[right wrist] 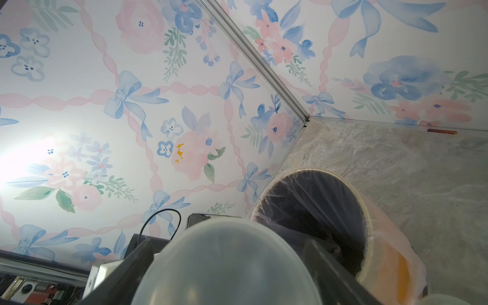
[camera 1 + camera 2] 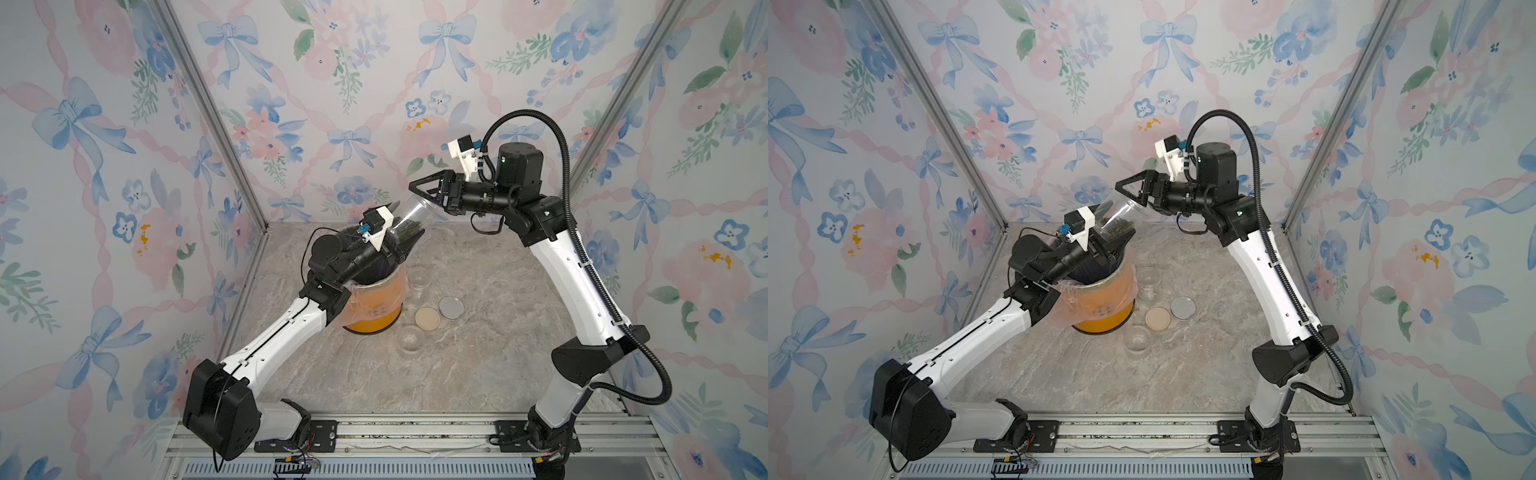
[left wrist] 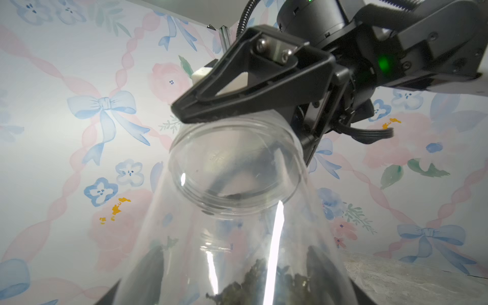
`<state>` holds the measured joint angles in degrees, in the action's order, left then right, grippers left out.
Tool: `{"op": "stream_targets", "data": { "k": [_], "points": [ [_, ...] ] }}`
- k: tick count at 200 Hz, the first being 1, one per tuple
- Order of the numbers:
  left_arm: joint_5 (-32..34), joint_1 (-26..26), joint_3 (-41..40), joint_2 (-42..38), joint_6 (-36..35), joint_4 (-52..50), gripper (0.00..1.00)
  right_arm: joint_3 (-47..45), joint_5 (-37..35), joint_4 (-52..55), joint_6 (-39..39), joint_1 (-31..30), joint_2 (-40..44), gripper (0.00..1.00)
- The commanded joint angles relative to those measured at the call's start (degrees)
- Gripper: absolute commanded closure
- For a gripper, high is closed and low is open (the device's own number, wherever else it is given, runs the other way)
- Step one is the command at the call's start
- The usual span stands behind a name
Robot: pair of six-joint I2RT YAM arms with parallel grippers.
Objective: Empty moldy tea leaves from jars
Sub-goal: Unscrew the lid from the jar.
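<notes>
Tea leaves (image 3: 245, 287) in jar (image 3: 237, 184) from left wrist, bin (image 1: 398, 274) from right wrist

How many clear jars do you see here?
3. The tilted jar is held above the orange bin; the far jar and the near jar stand open beside it on the table. None seems hidden.

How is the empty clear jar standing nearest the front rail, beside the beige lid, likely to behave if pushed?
The empty jar looks squat and upright, so it would probably slide rather than tip. With nothing inside, it is likely light. On the smooth table it could skid into the beige lid beside it.
</notes>
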<state>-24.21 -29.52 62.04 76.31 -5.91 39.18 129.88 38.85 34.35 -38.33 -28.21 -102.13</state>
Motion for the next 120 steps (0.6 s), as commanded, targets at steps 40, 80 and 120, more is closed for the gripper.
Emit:
{"op": "stream_targets", "data": {
  "k": [40, 80, 120],
  "points": [
    [6.0, 0.3, 0.9, -0.5, -10.0, -2.5, 0.75, 4.8, -1.1, 2.8, 2.2, -2.1, -1.1, 0.3],
    [4.8, 0.2, 0.1, 0.2, -7.6, 0.0, 0.76, 4.7, -1.3, 3.2, 4.8, -3.5, -1.2, 0.24],
    [4.3, 0.1, 0.4, 0.1, -7.4, 0.2, 0.76, 5.3, -1.1, 4.0, 5.7, -3.6, -1.3, 0.14]
  ]
}}
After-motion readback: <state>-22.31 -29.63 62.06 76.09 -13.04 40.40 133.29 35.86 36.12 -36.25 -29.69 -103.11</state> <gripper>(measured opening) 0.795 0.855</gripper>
